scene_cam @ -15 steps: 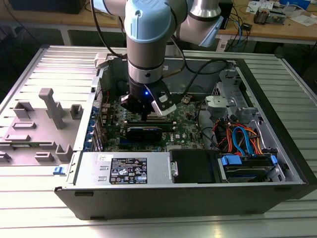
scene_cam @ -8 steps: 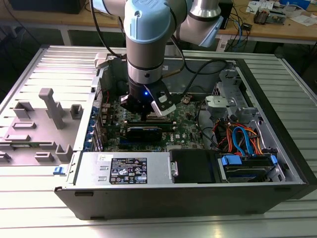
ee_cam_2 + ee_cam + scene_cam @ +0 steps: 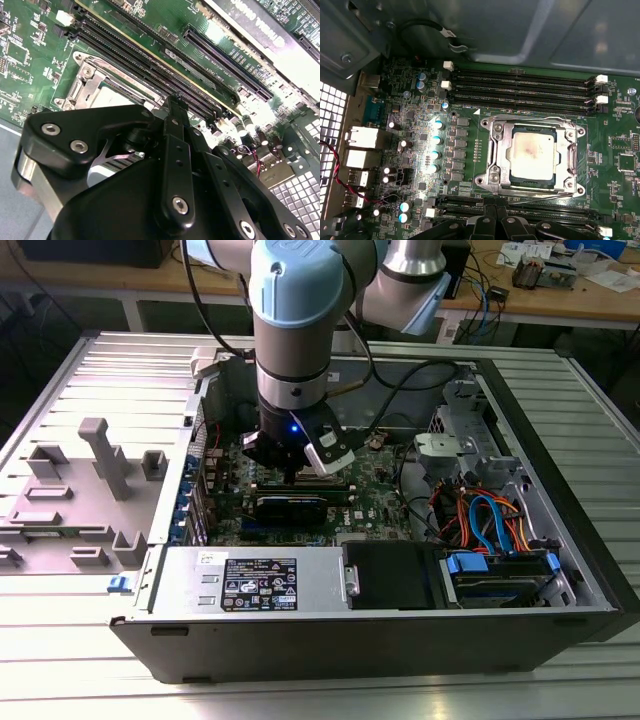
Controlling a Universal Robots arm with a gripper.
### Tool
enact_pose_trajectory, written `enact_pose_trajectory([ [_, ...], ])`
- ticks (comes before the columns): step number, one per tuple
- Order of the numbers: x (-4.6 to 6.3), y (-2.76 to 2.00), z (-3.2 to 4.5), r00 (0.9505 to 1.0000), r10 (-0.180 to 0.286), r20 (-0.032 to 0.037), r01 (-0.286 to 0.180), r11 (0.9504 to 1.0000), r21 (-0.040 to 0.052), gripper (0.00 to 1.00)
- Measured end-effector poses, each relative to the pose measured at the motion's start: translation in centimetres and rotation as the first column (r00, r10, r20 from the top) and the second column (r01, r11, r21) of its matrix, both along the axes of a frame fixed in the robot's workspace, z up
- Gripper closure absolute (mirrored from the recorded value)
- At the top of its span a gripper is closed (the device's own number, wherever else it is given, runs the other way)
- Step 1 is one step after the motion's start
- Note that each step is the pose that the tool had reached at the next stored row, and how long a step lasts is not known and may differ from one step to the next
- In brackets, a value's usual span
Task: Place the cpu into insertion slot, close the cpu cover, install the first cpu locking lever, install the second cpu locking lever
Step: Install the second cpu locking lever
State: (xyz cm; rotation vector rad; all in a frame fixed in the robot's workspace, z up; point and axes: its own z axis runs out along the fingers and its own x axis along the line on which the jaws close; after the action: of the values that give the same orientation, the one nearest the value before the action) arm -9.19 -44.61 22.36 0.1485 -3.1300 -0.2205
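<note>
Already the cpu (image 3: 531, 156) lies in the insertion slot (image 3: 496, 131) with the cpu cover (image 3: 568, 161) flat around it. Above the nearby memory slots (image 3: 520, 85) hangs the gripper (image 3: 172, 107), jaws close together, holding nothing.

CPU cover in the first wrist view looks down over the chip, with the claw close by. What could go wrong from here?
1. The claw sits low beside the memory slots; a small drift could scrape them.
2. The cpu cover lies over the cpu; whether its levers are latched is unclear, so a nudge might lift it.
3. Memory slots crowd the insertion slot, leaving little margin for sideways moves.
</note>
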Motion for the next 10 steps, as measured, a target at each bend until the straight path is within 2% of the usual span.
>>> enact_pose_trajectory([
  [6, -0.02, 0.00, -0.07, 1.0000, 0.000, 0.0002, 0.000, 1.0000, 0.0007, 0.89],
  [8, -0.29, -0.01, -0.66, 1.0000, 0.000, 0.0002, 0.000, 0.9997, 0.0225, 0.89],
  [10, -0.50, -0.02, -0.88, 1.0000, 0.000, 0.0004, 0.000, 0.9995, 0.0309, 0.89],
])
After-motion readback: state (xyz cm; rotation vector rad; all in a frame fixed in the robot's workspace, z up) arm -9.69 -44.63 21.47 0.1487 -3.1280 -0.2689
